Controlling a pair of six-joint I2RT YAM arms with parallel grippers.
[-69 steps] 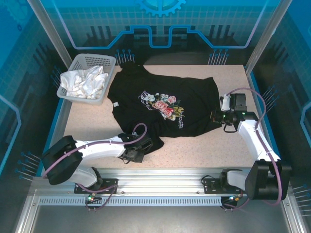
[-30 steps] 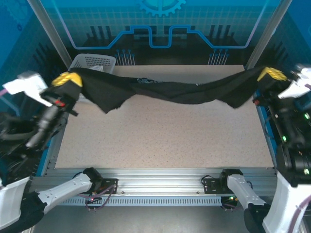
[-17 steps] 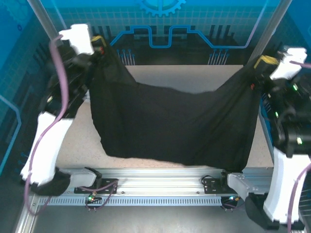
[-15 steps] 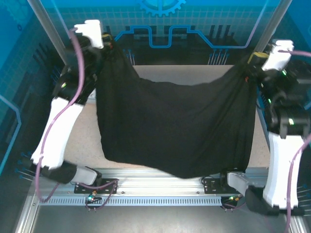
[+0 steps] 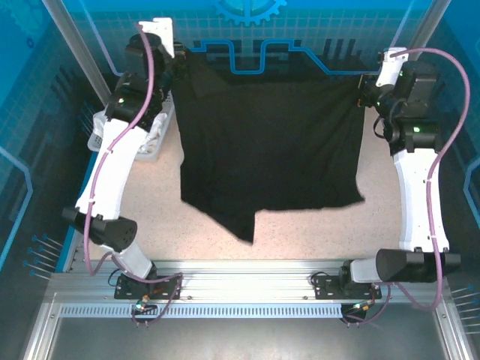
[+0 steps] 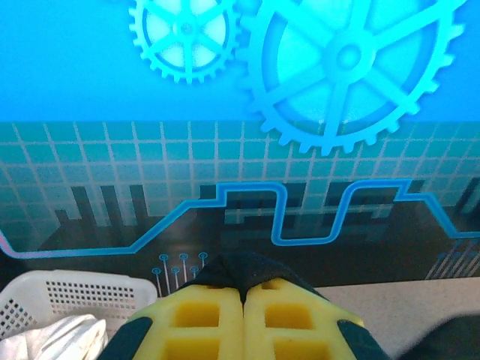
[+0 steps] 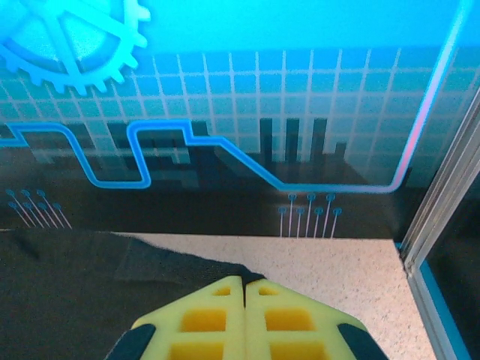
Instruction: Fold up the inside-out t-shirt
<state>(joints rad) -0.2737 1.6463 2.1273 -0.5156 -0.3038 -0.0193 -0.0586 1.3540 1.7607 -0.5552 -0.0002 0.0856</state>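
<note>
Left pincer [image 6: 244,289]: closed tight, yellow pads pressed together on a small fold of black cloth. It is raised above the far right corner of the white plastic mesh basket [image 6: 67,296].
Right pincer [image 7: 245,283]: also closed tight, with a black cloth edge under its pads. It is raised at the same far line, well apart from the basket.
Task thing: the black short-sleeved cotton t-shirt [image 5: 270,142] hangs stretched between the two pincers. It spreads from just beside the basket out to the right, and one lower corner droops lower than the rest.
Contact below: I cannot tell if the lower hem touches the speckled beige counter [image 5: 300,232].
Basket content: a crumpled white cloth [image 6: 45,337], apart from the t-shirt.
What changed: two seconds ago the t-shirt lay flat on the counter, right of the basket, with the flower print facing up. Since then both arms have lifted it and swung it to the far side. Now only plain black cloth faces the overhead view.
Meaning for the task: in my judgement this was the turn-over. The next step is probably to lay it down flat, and no fold is made yet.
Risk: the drooping corner may wrinkle under the cloth.
</note>
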